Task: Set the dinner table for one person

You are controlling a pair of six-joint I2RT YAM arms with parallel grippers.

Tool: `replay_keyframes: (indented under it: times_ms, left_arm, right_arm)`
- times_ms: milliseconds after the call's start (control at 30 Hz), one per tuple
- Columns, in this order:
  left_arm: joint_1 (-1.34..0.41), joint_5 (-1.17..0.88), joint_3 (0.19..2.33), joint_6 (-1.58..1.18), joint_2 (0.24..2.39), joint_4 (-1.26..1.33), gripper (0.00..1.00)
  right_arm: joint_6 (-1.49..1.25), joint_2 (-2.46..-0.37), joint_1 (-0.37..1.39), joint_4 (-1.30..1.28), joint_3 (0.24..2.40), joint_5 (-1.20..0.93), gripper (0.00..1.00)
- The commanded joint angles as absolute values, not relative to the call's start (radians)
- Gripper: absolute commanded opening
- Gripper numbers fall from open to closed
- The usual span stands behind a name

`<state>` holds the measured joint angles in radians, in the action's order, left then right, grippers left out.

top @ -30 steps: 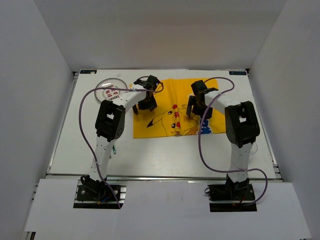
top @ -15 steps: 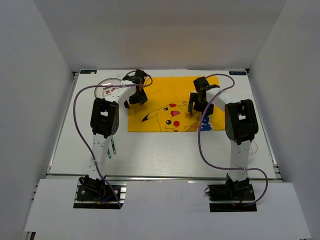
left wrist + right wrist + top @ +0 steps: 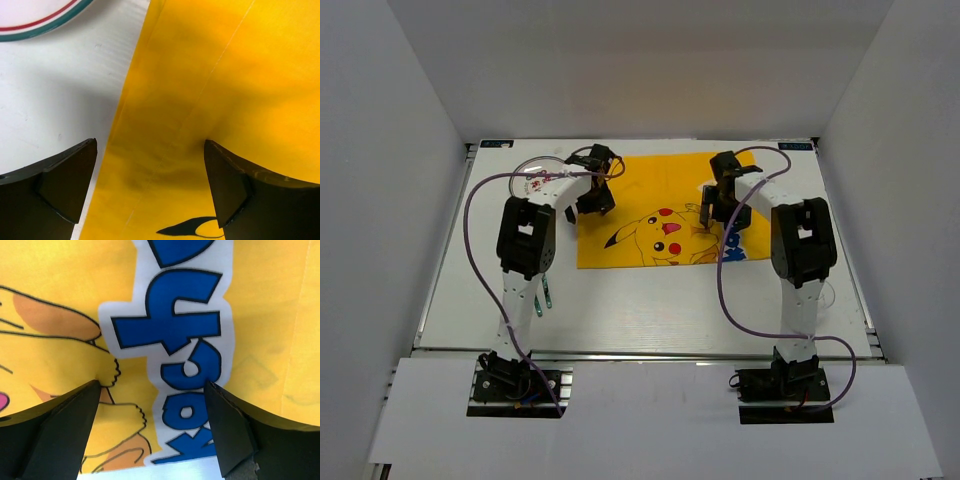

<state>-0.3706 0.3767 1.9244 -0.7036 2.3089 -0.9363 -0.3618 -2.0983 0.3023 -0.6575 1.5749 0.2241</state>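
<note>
Yellow cloth [image 3: 665, 212], printed with a cartoon figure and blue lettering, is lying spread across the far middle of the white worktop [image 3: 650, 300], which is serving as the dinner table. Both arms are reaching over it, the left one at its left edge and the right one towards its right side. A red-and-green-rimmed plate [image 3: 534, 173] is sitting at the far left, just beside the cloth's corner. A slim item [image 3: 546, 295], too small to identify, is lying near the left arm.

Step in hand, as judged: flattening and squaring the cloth as a place mat. To do this well, the operator should be lowering both arms evenly and pinching only the top layer near an edge. Both arms should then be drawing outward in opposite directions until the shallow crease showing in the left wrist view is pulling flat. The cloth's near edge should be running parallel to the worktop's near edge, and the plate should be left undisturbed.

The left fingers [image 3: 55, 185] are standing wide apart and holding nothing. One is hanging over bare worktop and the other over the cloth, so the cloth's edge is passing between them. The right fingers [image 3: 55, 432] are likewise spread wide and empty, both over the printed area. Whether any fingertip is touching the fabric, I cannot tell.
</note>
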Motion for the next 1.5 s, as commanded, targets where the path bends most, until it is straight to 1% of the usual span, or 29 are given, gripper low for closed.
replay_keyframes:
  times_ms: [0,67,167,267,300,367,400,433,467,500,533,567,600,633,667,700,767,900,1033,1167,1233,1300,1333,1400,1433,1467]
  left_arm:
    - [-0.376,0.396,1.96,-0.684,2.201,-1.003,0.98]
    - [-0.376,0.403,1.959,-0.675,2.139,-0.987,0.98]
    - [-0.356,0.367,1.939,-0.654,2.074,-0.954,0.98]
    - [-0.347,0.383,1.965,-0.62,2.017,-0.965,0.98]
    - [-0.333,0.388,1.983,-0.62,2.007,-0.986,0.98]
    - [-0.308,0.42,2.013,-0.626,1.991,-1.037,0.98]
    - [-0.296,0.423,2.002,-0.635,1.959,-1.04,0.98]
    - [-0.254,0.41,1.976,-0.64,1.938,-1.023,0.98]
    - [-0.22,0.326,1.907,-0.64,1.922,-0.965,0.98]
    - [-0.18,0.26,1.885,-0.641,1.921,-0.945,0.98]
    - [-0.094,0.195,1.881,-0.656,1.94,-0.94,0.98]
    - [-0.054,0.142,1.91,-0.672,1.969,-0.966,0.98]
    - [-0.02,0.08,1.917,-0.687,1.992,-0.974,0.98]
    - [0.029,0.074,1.911,-0.713,2.014,-0.945,0.98]
    - [0.05,0.068,1.861,-0.724,2.011,-0.916,0.98]
    - [0.073,0.039,1.835,-0.732,2.006,-0.885,0.98]
    - [0.124,0.031,1.807,-0.753,2.013,-0.838,0.98]
    - [0.169,0.032,1.871,-0.758,2.094,-0.879,0.98]
    - [0.189,0.003,1.835,-0.753,2.14,-0.812,0.97]
    - [0.21,-0.06,1.789,-0.744,2.195,-0.718,0.94]
    - [0.219,-0.09,1.757,-0.744,2.209,-0.663,0.89]
    - [0.219,-0.095,1.746,-0.752,2.226,-0.649,0.81]
    - [0.219,-0.098,1.735,-0.755,2.229,-0.638,0.72]
    - [0.219,-0.097,1.723,-0.761,2.232,-0.627,0.59]
    - [0.219,-0.094,1.709,-0.764,2.232,-0.618,0.5]
    - [0.219,-0.095,1.701,-0.765,2.23,-0.606,0.48]
  right_arm:
    - [-0.345,-2.013,0.298,-0.709,1.646,0.195,0.89]
    - [-0.331,-1.985,0.296,-0.712,1.672,0.146,0.89]
    - [-0.331,-1.919,0.299,-0.747,1.735,0.143,0.89]
    - [-0.336,-1.815,0.305,-0.761,1.724,0.146,0.89]
    - [-0.347,-1.739,0.308,-0.756,1.706,0.146,0.89]
    - [-0.365,-1.64,0.308,-0.711,1.597,0.146,0.89]
    - [-0.38,-1.523,0.316,-0.677,1.541,0.129,0.89]
    - [-0.383,-1.458,0.314,-0.628,1.416,0.07,0.89]
    - [-0.393,-1.345,0.318,-0.548,1.355,0.039,0.89]
    - [-0.412,-1.295,0.319,-0.514,1.3,0.011,0.89]
    - [-0.42,-1.251,0.321,-0.48,1.211,-0.08,0.89]
    - [-0.426,-1.177,0.321,-0.438,1.178,-0.122,0.89]
    - [-0.44,-1.148,0.321,-0.417,1.148,-0.168,0.89]
    - [-0.443,-1.119,0.321,-0.401,1.122,-0.255,0.89]
    - [-0.446,-1.074,0.324,-0.385,1.083,-0.293,0.89]
    - [-0.455,-1.074,0.324,-0.374,1.083,-0.323,0.89]
    - [-0.457,-1.004,0.327,-0.367,1.037,-0.386,0.89]
    - [-0.448,-0.954,0.331,-0.385,1.022,-0.482,0.89]
    - [-0.465,-0.908,0.33,-0.359,0.991,-0.547,0.89]
    - [-0.466,-0.882,0.33,-0.321,0.956,-0.606,0.89]
    - [-0.459,-0.879,0.327,-0.34,0.957,-0.611,0.89]
    - [-0.446,-0.876,0.328,-0.359,0.96,-0.609,0.89]
    - [-0.445,-0.868,0.328,-0.364,0.959,-0.607,0.89]
    - [-0.442,-0.859,0.327,-0.368,0.957,-0.603,0.89]
    - [-0.443,-0.854,0.327,-0.368,0.954,-0.601,0.89]
    - [-0.445,-0.851,0.327,-0.376,0.957,-0.598,0.89]
